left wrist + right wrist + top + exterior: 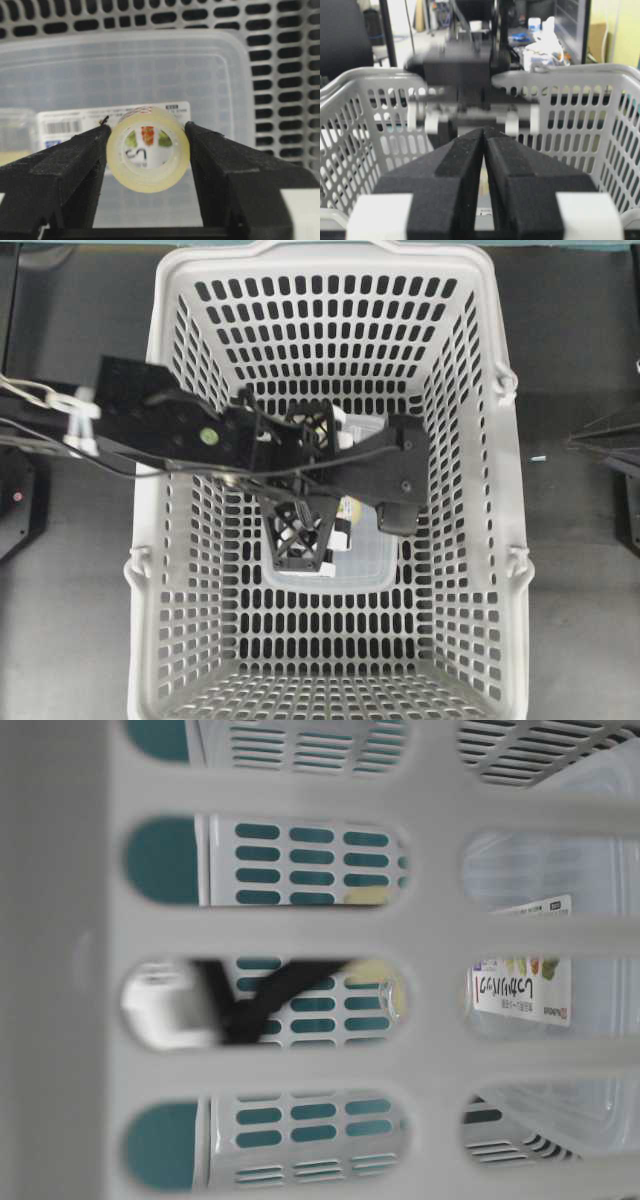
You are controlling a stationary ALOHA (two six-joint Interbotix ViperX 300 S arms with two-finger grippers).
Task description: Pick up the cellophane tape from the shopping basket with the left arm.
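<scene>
Item: left gripper [148, 150]. Position: down inside the shopping basket [180, 570], reaching over the clear box [150, 65]. Jaws part-open, one on each side of the cellophane tape [148, 149], both at its rim. They already bear on the roll, so count it as held.

Item: cellophane tape. Position: directly between the left fingertips, held flat with its open core facing up to the wrist camera, in front of the box's label [65, 125].

Step in hand, by my reading: lifting the roll off the box. Keep the roll centred between the fingers as you lift, so both sides bear on it together and it does not roll or tip away. Grip gently; the ring looks light and likely to squirt out under uneven pressure. Keep lifting only while both jaws press firmly.

Item: right gripper [485, 190]. Position: outside the basket, facing its wall; jaws closed, nothing between them.

Not legible:
- Overhead view: the left arm covers most of the tape, and most of the box.
- Table-level view: the basket wall blocks much of the view; a pale yellowish patch, a dark finger shape and part of the clear box with its label show through the slots.
</scene>
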